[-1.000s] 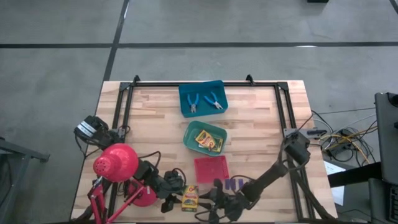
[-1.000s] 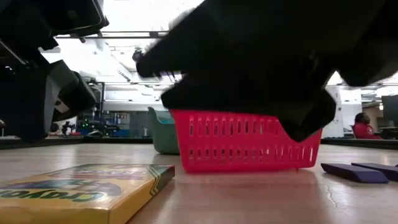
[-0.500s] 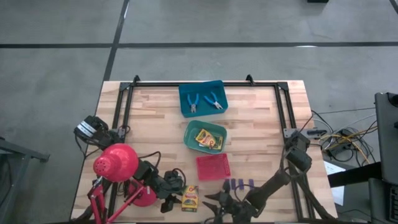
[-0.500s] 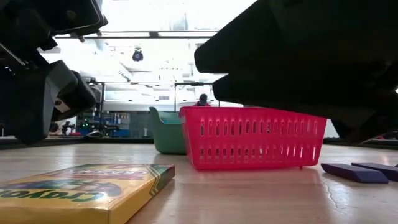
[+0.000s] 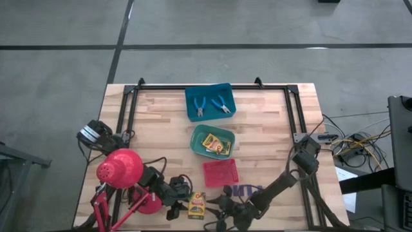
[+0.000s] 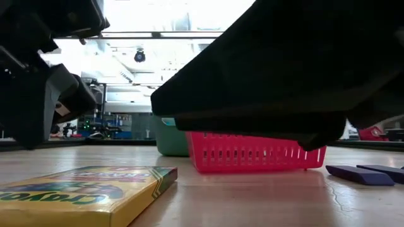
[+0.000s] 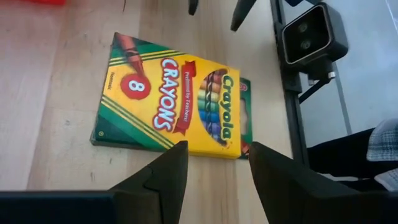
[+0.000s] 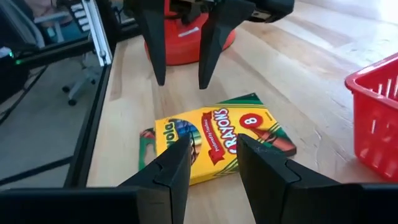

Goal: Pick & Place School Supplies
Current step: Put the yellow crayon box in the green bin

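At the table's near edge a Crayola crayon box lies flat on the wood between the left gripper and the right gripper, each with fingers spread and holding nothing. 2 more crayon boxes sit in the green tray, 2 blue-handled tools in the blue tray, and dark purple blocks lie just beside the red tray.

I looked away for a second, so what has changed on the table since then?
The right arm moved: its end effector swung away from the crayon box, then back beside it, empty both times. The left end effector waits open at the box's other side. The box stayed put, but the red tray shifted slightly.
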`<action>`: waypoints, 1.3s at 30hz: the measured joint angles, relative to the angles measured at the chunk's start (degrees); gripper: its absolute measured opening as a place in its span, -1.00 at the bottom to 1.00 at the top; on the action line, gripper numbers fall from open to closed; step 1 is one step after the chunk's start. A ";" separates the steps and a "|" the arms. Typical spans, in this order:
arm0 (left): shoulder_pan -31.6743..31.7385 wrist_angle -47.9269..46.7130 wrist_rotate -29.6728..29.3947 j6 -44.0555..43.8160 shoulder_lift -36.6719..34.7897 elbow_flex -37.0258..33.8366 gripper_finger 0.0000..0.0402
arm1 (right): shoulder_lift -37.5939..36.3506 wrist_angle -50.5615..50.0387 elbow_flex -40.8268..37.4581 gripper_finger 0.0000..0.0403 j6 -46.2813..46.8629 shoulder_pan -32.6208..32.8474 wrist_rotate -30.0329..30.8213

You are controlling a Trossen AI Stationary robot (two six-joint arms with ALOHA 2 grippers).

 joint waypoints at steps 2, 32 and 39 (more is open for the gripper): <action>0.00 -0.26 -0.01 -0.02 0.37 -0.22 -0.12 | 0.00 0.00 -0.02 -0.38 -0.71 -0.09 -0.22; 1.67 9.92 -0.08 7.69 8.33 1.34 -0.12 | 0.00 -0.99 -0.13 -0.38 2.65 0.15 -4.90; 2.29 9.38 -0.16 7.75 8.34 1.94 -0.12 | 0.00 -1.31 -0.17 -0.38 5.81 0.15 -4.96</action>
